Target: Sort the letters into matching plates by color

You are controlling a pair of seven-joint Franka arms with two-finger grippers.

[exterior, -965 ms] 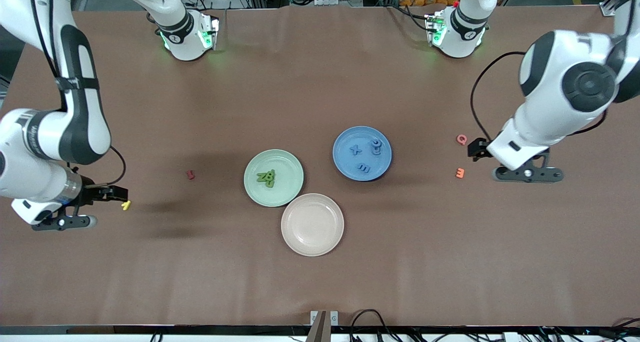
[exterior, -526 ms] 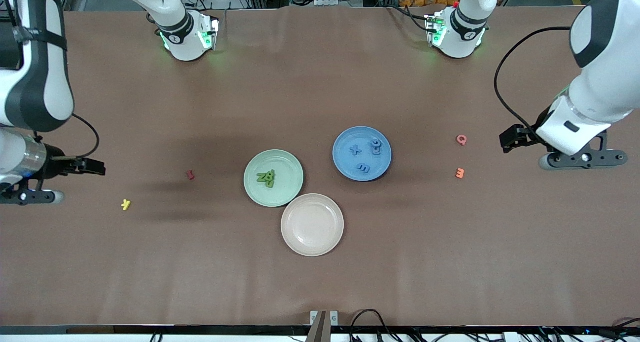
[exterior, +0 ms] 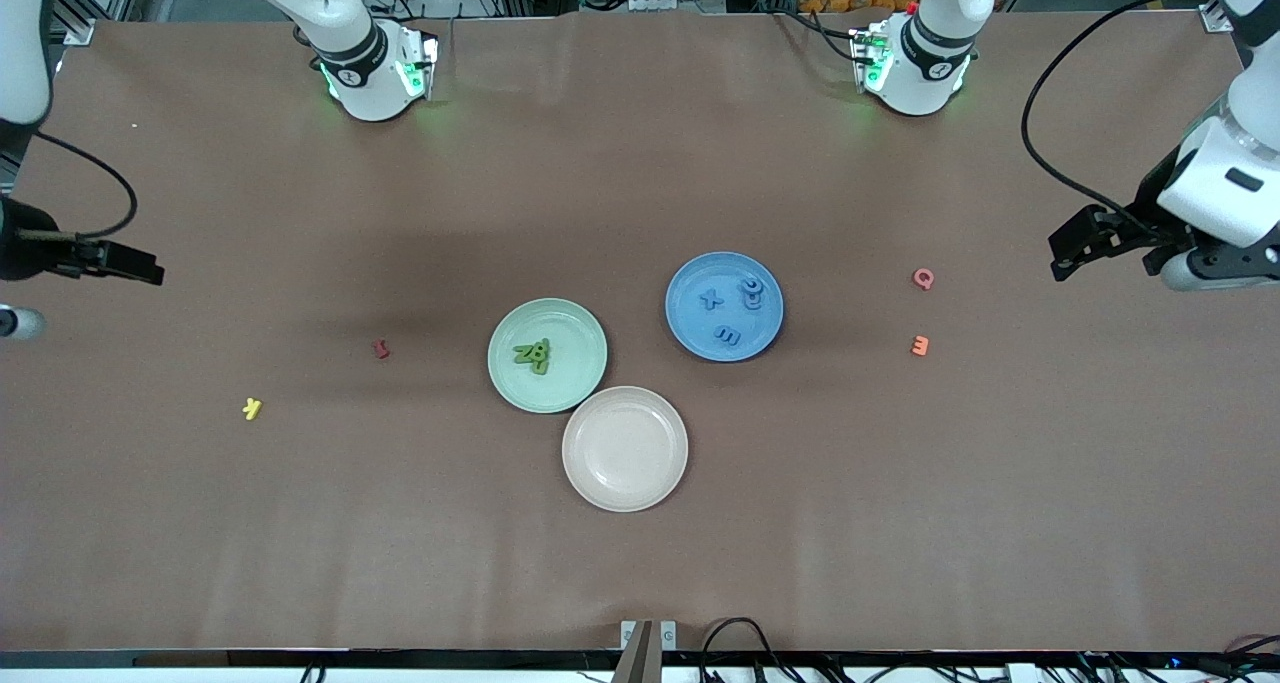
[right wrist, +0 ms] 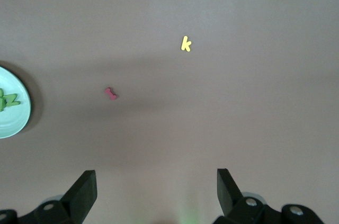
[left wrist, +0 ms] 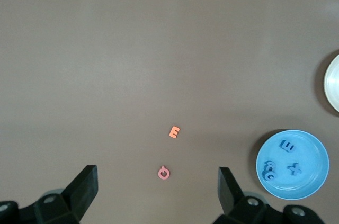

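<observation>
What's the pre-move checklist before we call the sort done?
1. Green letters in green plate: ok, piled, count cannot tell.
2. Blue letters in blue plate: ok, count cannot tell.
3. No green or blue letter loose on table: ok.
4. Beige plate bare: ok.
5. Left gripper open, holding nothing, up over the table: ok.
6. Right gripper open, holding nothing, up over the table: ok.
</observation>
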